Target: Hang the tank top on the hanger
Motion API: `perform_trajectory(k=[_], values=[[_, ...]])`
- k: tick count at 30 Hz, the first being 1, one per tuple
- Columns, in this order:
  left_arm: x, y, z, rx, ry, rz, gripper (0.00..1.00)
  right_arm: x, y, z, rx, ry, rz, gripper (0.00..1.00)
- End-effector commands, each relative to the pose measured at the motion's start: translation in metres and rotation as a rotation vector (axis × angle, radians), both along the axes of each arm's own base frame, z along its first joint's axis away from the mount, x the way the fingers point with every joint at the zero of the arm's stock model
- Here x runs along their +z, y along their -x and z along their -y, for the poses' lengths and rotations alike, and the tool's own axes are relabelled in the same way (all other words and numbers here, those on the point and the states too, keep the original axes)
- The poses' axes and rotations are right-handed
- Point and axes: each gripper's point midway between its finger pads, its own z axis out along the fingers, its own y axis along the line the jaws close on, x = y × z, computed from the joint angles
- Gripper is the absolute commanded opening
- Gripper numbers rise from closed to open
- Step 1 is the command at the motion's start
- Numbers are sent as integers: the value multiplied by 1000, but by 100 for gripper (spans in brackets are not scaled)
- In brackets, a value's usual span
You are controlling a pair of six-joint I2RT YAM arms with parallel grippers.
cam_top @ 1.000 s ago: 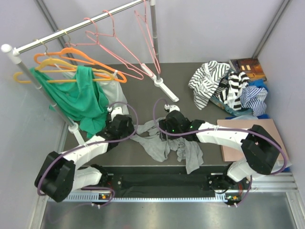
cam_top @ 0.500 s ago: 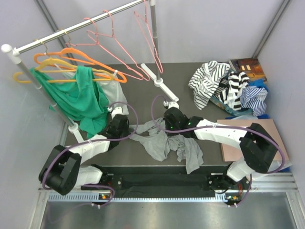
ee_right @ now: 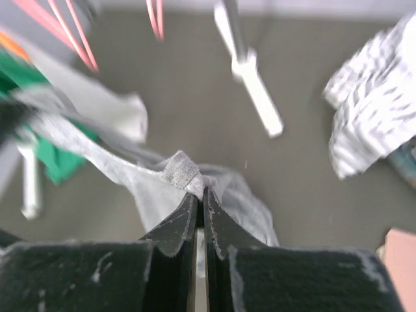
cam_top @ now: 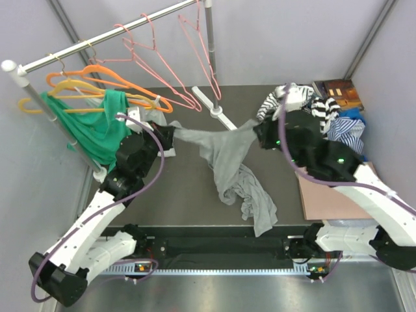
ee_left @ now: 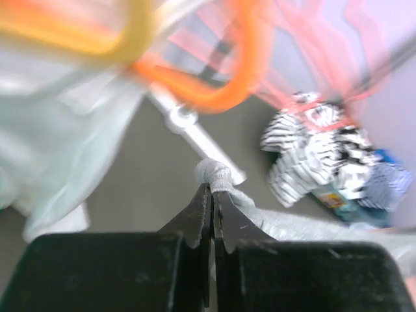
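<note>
The grey tank top (cam_top: 226,159) is stretched in the air between my two grippers, and its lower part trails on the table. My left gripper (cam_top: 170,134) is shut on one end of it, a bunched strap (ee_left: 214,173) sticking out past the tips (ee_left: 212,190). On the other end my right gripper (cam_top: 259,131) is shut as well, a folded strap (ee_right: 181,170) pinched at its tips (ee_right: 200,192). Three thin pink hangers (cam_top: 158,67) (cam_top: 203,49) hang on the rail above and behind the garment. None touches it.
A green garment (cam_top: 97,133) and a pale one hang at the left on orange (cam_top: 123,81) and yellow hangers close to my left gripper. The rack's white foot (cam_top: 220,117) lies behind the top. Striped clothes (cam_top: 305,114), a book (cam_top: 338,91) and a brown board (cam_top: 331,195) are at the right.
Both grippers closed on the tank top down at the table. They then rose and moved apart, the left towards the rack and the right towards the striped pile, pulling the top up and taut.
</note>
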Motion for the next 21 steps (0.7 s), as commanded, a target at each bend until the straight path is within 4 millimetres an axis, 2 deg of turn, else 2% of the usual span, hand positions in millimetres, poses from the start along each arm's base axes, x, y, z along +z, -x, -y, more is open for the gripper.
perform_trajectory(k=[1,2,3,4,5,6,7,9,10,11,12,13,14,16,17,18,19,20,21], values=[[66,10,30,-130,13,108,0,73,4,49,-99,10,152,0],[75,15,41,-165,14,122,0,98,7,53,-103,-30,196,0],[101,17,47,-179,28,165,0,110,7,56,-102,-25,225,0],[113,20,51,-196,8,194,0,122,8,59,-102,-33,247,0],[123,23,64,-228,4,211,0,146,9,61,-104,-62,286,0],[136,24,69,-239,0,236,0,158,9,63,-99,-51,315,0],[170,30,72,-253,5,304,0,185,13,69,-103,-90,363,0],[186,22,81,-257,-15,323,0,201,7,65,-101,-66,401,0],[220,25,75,-242,-10,391,0,228,11,71,-107,-109,450,0],[224,16,80,-232,-26,398,0,231,3,61,-103,-89,456,0],[240,15,79,-221,-24,432,0,241,1,61,-100,-75,483,0],[253,14,78,-211,-43,468,0,264,6,67,-106,-115,533,0],[282,15,78,-205,-29,523,0,267,-1,61,-99,-67,562,0],[307,15,81,-211,-53,589,0,291,-4,60,-111,-87,647,0],[335,17,80,-203,-37,650,0,298,-6,64,-128,-50,687,0],[348,17,81,-197,-35,686,0,306,-7,69,-156,-52,716,0],[363,20,80,-193,-55,733,0,324,-5,84,-218,-88,759,0],[364,9,94,-213,-80,745,0,331,-7,91,-250,-59,788,0],[395,23,84,-204,-57,821,0,345,-4,101,-285,-89,832,0]])
